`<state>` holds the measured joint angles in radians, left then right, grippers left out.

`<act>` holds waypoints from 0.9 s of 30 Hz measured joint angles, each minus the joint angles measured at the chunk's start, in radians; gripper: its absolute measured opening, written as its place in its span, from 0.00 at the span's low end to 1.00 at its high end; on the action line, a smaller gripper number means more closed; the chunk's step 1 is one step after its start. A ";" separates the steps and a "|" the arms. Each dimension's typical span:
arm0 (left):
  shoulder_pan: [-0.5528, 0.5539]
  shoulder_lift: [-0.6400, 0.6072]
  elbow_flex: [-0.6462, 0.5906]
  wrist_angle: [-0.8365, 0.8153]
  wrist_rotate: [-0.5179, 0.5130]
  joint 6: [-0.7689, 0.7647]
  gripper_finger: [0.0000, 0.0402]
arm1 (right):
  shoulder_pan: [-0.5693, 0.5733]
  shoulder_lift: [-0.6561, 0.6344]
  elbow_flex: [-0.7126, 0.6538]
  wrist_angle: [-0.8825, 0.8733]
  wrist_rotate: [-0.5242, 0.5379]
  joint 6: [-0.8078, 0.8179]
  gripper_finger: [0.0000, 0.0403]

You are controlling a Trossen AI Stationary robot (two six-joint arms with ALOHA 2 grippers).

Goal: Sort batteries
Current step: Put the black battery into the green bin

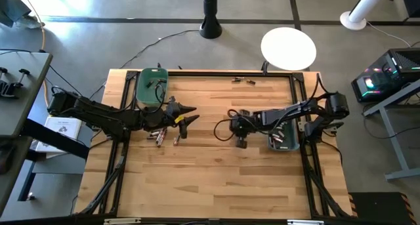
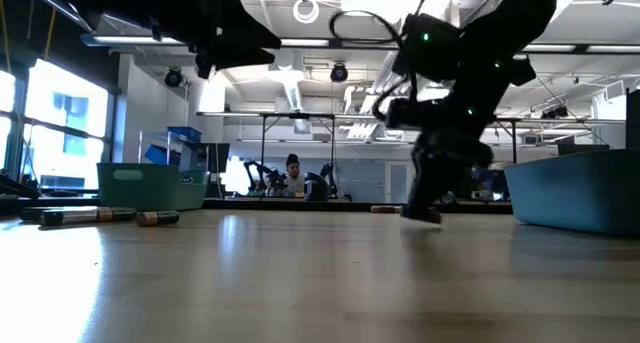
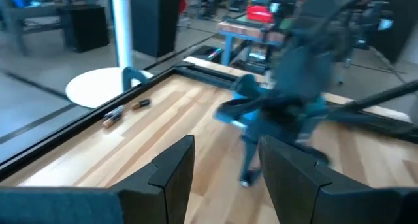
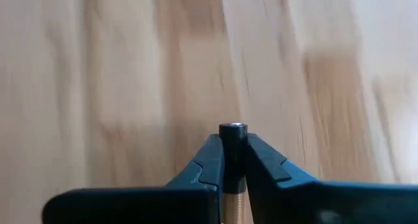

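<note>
Copper battery [image 4: 232, 178] pinched upright between right hand [image 4: 232, 160] fingers, mid-counter [image 1: 216, 172]; left hand [image 1: 189, 115] spread, idle.

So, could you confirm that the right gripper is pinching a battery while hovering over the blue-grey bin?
Not quite: the right gripper does pinch a battery, but the high view shows it over bare table, beside the blue-grey bin rather than over it.

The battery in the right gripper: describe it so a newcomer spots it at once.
Find the blue-grey bin at the table's right edge; left of it the right gripper points down at mid-table. The battery stands pinched upright between its fingers, unlike the others lying loose.
</note>
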<state>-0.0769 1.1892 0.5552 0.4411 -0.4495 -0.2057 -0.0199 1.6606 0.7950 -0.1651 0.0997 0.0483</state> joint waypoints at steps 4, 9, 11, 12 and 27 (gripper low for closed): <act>0.006 0.000 0.000 0.006 -0.012 0.029 0.41 | 0.025 -0.001 -0.011 0.271 0.007 -0.026 0.07; 0.005 -0.004 -0.001 0.043 -0.005 0.082 0.41 | 0.059 0.000 -0.128 0.894 0.047 -0.106 0.04; 0.008 -0.004 -0.008 0.075 0.034 0.119 0.41 | 0.063 0.003 -0.177 1.128 0.046 -0.131 0.04; 0.013 -0.002 -0.019 0.114 0.081 0.146 0.41 | 0.063 0.004 -0.196 1.228 0.045 -0.136 0.04; 0.034 0.294 -0.112 0.741 0.413 0.222 0.41 | 0.130 0.004 -0.145 1.588 -0.072 -0.267 0.05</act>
<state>-0.0429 1.4835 0.4437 1.1821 -0.0364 0.0158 0.1100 1.6646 0.6501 1.4229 0.0280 -0.2188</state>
